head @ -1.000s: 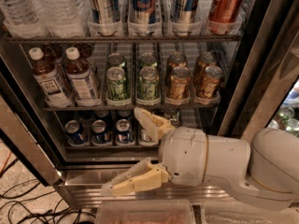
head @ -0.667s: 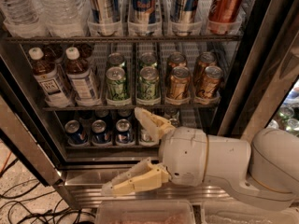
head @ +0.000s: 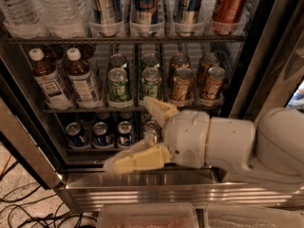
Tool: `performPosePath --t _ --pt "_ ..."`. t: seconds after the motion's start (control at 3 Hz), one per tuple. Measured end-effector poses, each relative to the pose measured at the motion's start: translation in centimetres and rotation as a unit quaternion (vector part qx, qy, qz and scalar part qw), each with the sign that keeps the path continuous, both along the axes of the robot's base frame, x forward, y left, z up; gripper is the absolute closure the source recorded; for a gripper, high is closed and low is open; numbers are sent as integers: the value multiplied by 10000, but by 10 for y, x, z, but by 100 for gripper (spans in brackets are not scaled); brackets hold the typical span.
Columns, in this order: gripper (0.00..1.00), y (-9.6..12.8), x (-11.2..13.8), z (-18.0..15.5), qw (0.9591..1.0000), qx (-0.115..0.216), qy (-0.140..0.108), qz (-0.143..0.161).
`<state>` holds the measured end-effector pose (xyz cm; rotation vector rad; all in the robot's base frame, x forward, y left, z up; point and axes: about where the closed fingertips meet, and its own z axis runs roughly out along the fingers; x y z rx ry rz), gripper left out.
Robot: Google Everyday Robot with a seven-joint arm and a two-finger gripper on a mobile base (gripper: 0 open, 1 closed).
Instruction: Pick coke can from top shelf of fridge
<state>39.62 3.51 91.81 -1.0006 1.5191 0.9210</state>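
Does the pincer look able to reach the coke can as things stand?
Probably yes, after rising: the open pincer hangs low by the lowest cans, while the coke can stands frontmost on the top shelf, nothing before it.

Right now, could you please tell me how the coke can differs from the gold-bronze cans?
The coke can is red-orange; the gold-bronze cans are gold. The coke can stands on the top shelf, far right lane, its top cut off by the frame; the gold-bronze cans sit one rack lower, silver tops showing. Both stand upright. The open claw hovers below both, near the steel base of the fridge.
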Motion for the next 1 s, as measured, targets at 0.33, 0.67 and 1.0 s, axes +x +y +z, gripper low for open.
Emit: performPosePath --t 0.33,0.67,1.0 --pt "0 -23 32 24 9992 -46 -268 -283" --pt "0 -43 52 48 9964 74 -660 -524" --pt "0 -57 58 56 9891 335 -992 -1031"
